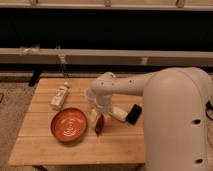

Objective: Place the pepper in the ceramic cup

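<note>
The small dark red pepper (99,125) stands lengthwise on the wooden table (50,150), just right of the round orange-red plate (69,125). My gripper (98,115) hangs from the white arm's bent wrist (105,89), directly above the pepper's top end and very close to it; I cannot tell whether it touches. A pale tapered shape at the arm's left edge is a finger of my gripper.
A white labelled bottle (60,96) lies on its side at the table's back left. A white block and a black object lie on the table's right side. My large white body (175,125) covers the right.
</note>
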You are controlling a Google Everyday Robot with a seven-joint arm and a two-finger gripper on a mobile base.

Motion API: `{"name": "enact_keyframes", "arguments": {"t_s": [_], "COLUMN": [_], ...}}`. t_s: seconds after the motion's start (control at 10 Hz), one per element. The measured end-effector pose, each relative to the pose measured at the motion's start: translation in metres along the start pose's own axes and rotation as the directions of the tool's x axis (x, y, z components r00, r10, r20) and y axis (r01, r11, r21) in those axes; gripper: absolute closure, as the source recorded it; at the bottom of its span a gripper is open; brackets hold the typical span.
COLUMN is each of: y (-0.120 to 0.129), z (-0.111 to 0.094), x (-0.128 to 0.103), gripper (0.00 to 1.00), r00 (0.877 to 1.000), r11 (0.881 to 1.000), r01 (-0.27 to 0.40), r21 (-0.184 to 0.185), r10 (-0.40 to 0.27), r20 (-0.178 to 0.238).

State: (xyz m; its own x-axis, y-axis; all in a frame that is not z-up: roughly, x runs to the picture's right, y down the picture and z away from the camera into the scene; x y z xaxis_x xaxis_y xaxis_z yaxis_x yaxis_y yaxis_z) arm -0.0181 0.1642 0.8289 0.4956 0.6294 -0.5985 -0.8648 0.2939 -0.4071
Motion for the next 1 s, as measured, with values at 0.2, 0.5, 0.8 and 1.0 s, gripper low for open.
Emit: {"name": "enact_keyframes", "arguments": {"t_s": [0.2,0.5,0.8,1.0], "y": [0.000,0.009,0.017,0.023], "z": [0.000,0.000,0.000,0.006], "x": [0.001,0.005,0.008,0.008], "gripper": [0.20,0.20,0.20,0.20], "r00": [1.000,1.000,0.999,0.998], "r11": [1.000,1.000,0.999,0.999], "r01": [-0.007,0.016,0.038,0.053], "r21": [-0.013,-0.008,0.000,0.007], "r10": [0.007,-0.016,-0.038,-0.053], "r20": [-0.004,-0.011,-0.021,-0.039]}}
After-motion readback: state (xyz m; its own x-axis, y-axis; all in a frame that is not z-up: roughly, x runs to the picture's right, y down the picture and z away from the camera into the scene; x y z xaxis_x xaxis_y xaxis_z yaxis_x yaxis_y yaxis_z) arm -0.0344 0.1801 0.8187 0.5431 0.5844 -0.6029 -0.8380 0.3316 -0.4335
